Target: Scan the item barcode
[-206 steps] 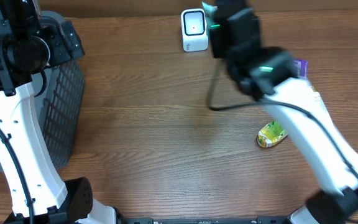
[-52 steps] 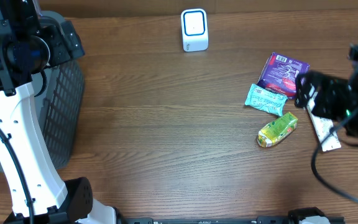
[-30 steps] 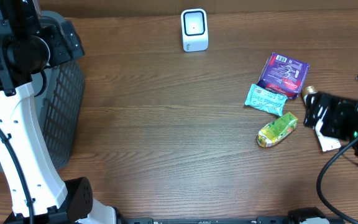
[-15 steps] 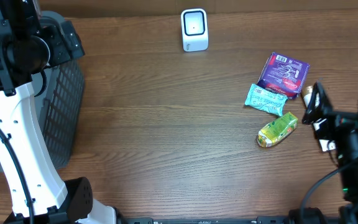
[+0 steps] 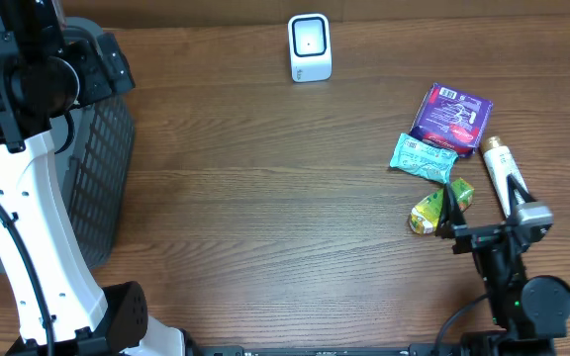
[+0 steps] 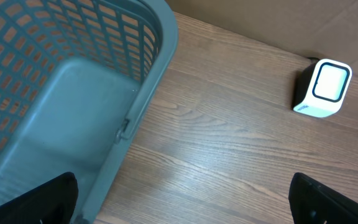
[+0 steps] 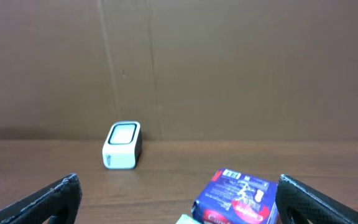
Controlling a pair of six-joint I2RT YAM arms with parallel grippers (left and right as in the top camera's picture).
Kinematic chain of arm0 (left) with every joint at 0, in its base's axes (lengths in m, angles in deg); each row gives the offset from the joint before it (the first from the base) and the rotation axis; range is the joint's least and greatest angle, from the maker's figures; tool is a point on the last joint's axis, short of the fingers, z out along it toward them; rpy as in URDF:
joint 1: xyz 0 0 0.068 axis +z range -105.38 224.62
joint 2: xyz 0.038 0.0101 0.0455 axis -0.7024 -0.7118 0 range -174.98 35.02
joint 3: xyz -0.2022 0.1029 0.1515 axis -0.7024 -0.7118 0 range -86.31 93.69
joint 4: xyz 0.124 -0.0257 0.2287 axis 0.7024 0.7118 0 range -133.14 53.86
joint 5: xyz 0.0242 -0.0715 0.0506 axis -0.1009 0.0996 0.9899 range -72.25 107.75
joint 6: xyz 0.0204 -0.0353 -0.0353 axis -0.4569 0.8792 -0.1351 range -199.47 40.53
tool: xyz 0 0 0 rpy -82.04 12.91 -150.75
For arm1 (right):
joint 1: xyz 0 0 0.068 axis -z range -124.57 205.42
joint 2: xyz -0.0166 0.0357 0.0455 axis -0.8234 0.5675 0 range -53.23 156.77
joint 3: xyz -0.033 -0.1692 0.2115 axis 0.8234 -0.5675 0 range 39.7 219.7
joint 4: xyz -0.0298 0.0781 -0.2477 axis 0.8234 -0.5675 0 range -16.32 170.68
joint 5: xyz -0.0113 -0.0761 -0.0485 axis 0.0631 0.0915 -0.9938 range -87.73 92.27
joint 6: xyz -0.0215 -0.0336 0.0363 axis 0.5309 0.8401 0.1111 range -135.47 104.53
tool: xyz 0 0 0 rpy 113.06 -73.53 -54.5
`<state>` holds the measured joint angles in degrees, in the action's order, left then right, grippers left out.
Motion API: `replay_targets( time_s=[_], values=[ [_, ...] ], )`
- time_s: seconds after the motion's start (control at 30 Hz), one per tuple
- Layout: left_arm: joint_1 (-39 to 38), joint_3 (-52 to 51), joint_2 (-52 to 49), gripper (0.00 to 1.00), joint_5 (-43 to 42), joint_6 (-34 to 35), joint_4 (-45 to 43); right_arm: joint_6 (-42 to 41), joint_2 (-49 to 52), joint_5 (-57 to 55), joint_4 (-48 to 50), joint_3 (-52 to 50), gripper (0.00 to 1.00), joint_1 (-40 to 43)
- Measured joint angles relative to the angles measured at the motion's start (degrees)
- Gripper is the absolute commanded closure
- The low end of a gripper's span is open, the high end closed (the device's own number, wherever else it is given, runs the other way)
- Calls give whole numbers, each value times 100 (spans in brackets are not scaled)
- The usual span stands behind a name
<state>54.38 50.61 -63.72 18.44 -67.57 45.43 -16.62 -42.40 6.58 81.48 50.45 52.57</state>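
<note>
Right tool [image 5: 493,225] released, empty. Yellow-green pouch [image 5: 428,216] lies just left-ahead on the bench [image 5: 265,198]; white tube [image 5: 503,173] points lengthwise away. Left tool [image 6: 179,205] released, well apart over the basket [image 6: 73,93].

Wood-grain table [image 5: 265,198] — plain brown wall [image 7: 229,62] behind it.
</note>
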Motion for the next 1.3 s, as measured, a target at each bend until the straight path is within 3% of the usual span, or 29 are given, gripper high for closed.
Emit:
replay_targets(
  time_s=[0.3, 0.53, 1.3],
  values=[
    [0, 0, 0, 0, 0, 0, 0, 79, -662, 103, 122, -933, 0, 9],
    [0, 0, 0, 0, 0, 0, 0, 83, -999, 127, -518, -966, 0, -31],
    [0, 0, 0, 0, 0, 0, 0, 92, -999, 127, -527, -966, 0, -31]
  ],
)
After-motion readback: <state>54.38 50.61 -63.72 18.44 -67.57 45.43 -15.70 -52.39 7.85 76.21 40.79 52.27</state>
